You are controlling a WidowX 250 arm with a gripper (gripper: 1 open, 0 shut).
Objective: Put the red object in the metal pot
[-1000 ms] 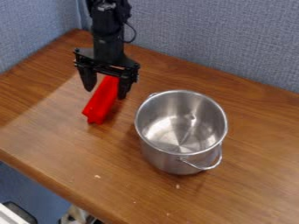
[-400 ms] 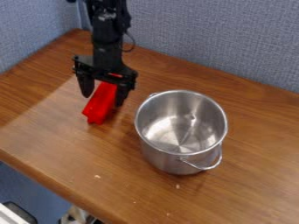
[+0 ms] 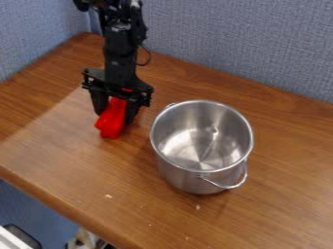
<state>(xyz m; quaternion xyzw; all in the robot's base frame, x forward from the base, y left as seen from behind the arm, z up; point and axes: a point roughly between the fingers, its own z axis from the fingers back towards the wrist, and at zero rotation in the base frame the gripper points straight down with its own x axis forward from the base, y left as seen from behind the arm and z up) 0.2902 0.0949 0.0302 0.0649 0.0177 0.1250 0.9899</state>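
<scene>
The red object, a bright red elongated block, lies on the wooden table left of the metal pot. My gripper points straight down over the block's far end, with its black fingers down on either side and closed against it. The block's near end sticks out below the fingers and rests on the table. The pot stands upright and empty, a hand's width to the right of the gripper, its thin wire handle hanging at the front right.
The brown wooden table runs to a front edge at lower left. A blue-grey fabric wall stands close behind the arm. Bare wood lies in front of the block and behind the pot.
The gripper has sunk a little onto the red block, and its fingers have drawn in from a wide stance to grip the block. The pot has not moved.
</scene>
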